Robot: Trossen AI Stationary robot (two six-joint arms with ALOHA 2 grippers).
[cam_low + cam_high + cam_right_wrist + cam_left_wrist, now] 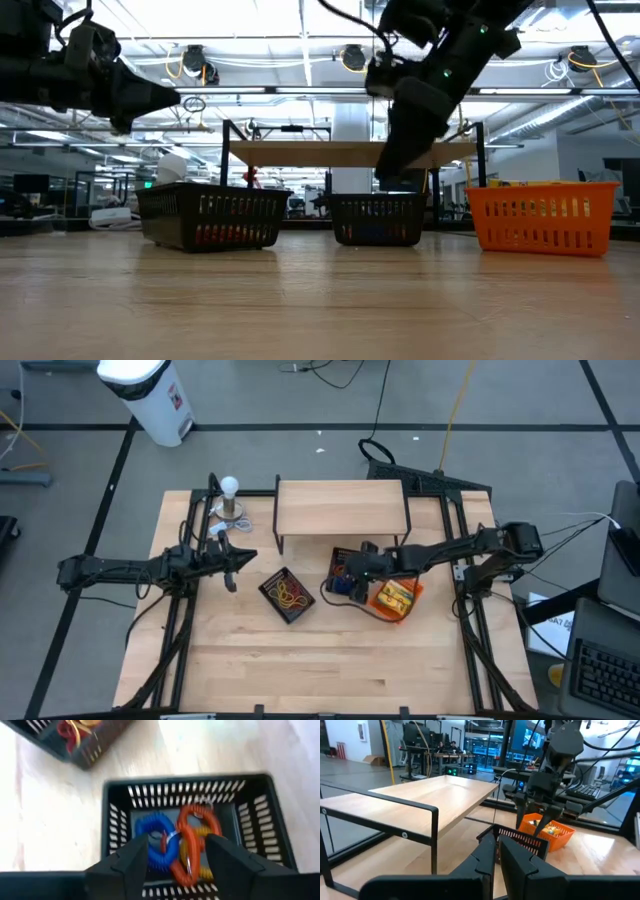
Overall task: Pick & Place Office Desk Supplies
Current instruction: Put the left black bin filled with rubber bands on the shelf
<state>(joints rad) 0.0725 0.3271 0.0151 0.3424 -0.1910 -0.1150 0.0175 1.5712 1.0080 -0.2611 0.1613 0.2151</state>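
Wooden table, right tool angled down, open above coiled loops, left tool raised, closed.

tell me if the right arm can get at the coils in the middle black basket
Probably yes: the right gripper hangs open just above the coils, and the black basket is open-topped with nothing between them.

Right gripper hangs over a black mesh tray — orange tray at its 3 o'clock, left gripper at 9.
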